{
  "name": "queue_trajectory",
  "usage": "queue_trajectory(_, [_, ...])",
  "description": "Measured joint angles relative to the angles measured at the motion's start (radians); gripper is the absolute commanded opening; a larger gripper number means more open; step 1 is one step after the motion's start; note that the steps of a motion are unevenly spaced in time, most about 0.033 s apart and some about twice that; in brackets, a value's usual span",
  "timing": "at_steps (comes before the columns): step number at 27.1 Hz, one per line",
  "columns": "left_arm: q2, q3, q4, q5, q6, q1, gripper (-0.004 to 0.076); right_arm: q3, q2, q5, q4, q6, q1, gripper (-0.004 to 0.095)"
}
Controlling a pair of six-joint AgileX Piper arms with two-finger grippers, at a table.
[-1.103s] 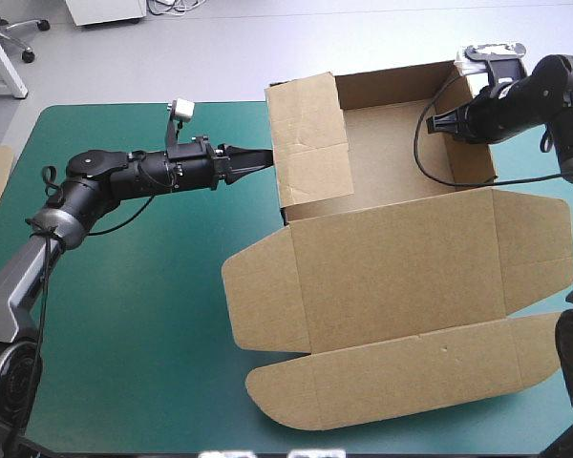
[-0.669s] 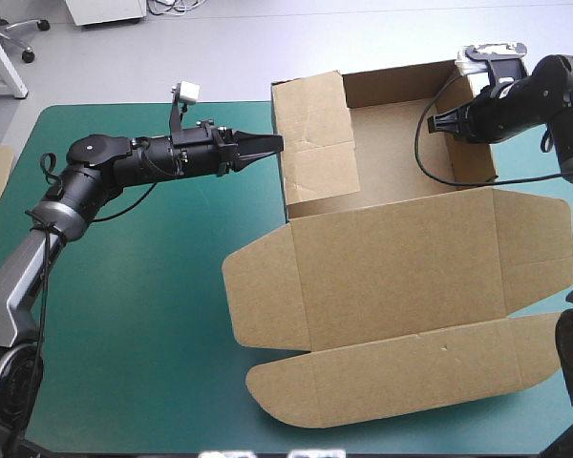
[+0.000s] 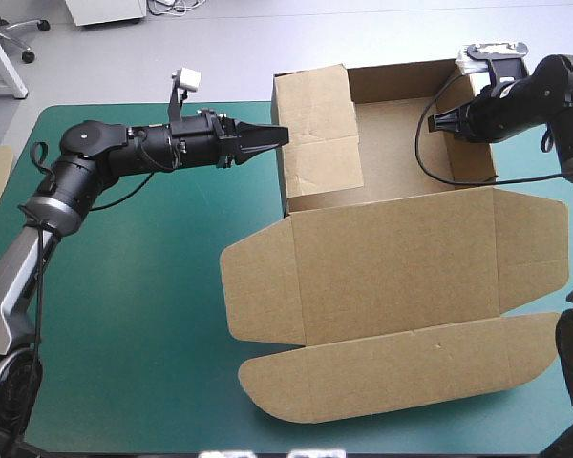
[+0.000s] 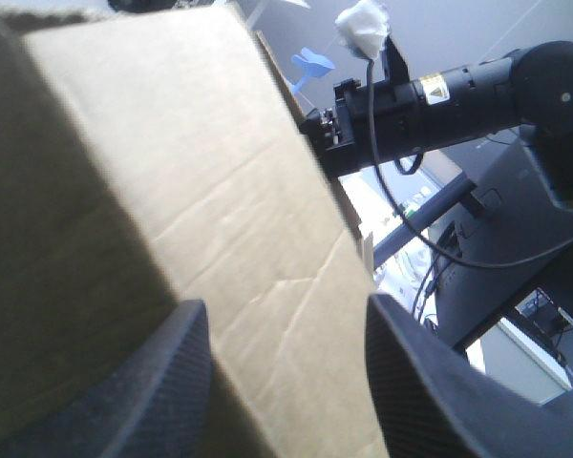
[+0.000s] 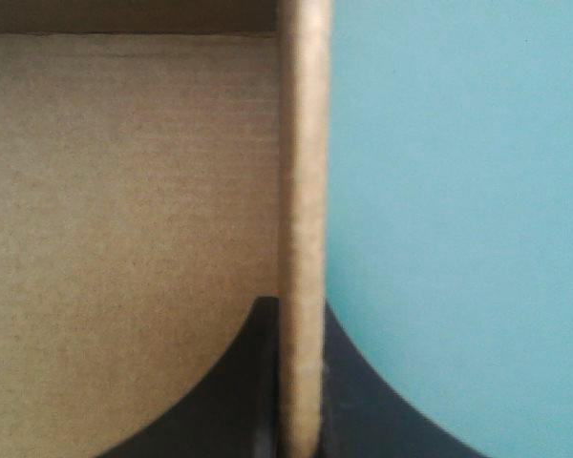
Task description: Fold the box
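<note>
— What did we see closest to us?
— The box [image 3: 401,143] sat on the teal-green table [image 3: 143,334], over to the right. Its lid [image 3: 401,272] lay flat at our end, with its round flaps spread out.
— And past the lid?
— The tray part, with its walls up.
— Where were our pincers?
— Farthest off. Our left gripper [image 3: 272,136] was at the outside of the left wall [image 3: 315,134]. Its two black fingers were wide apart and held nothing. We could not tell if they touched the board. Our right gripper [image 3: 437,122] was pinched tight on the right wall [image 3: 482,162], with the board's edge squeezed between its fingers.
— So how did we think to do this step well?
— We thought the left wall had to go inward. Slow was best, with both fingers flat on the board. The right side should grip hard, so the box would not slide or twist.
</note>
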Motion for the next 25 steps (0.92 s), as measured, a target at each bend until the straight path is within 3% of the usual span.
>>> queue_trajectory(10, [-0.011, -0.171, 0.256, 0.023, -0.127, -0.001, 0.0365, 0.000, 0.000, -0.001, 0.004, 0.000, 0.000, -0.0034])
queue_trajectory(21, [-0.123, -0.178, 0.760, -0.162, -0.320, 0.016, 0.0359, 0.000, 0.000, -0.009, 0.004, 0.001, 0.000, -0.0034])
queue_trajectory(25, [-0.138, -0.182, 0.847, -0.166, -0.403, 0.115, 0.0359, 0.000, 0.000, -0.012, 0.004, 0.001, 0.000, -0.0034])
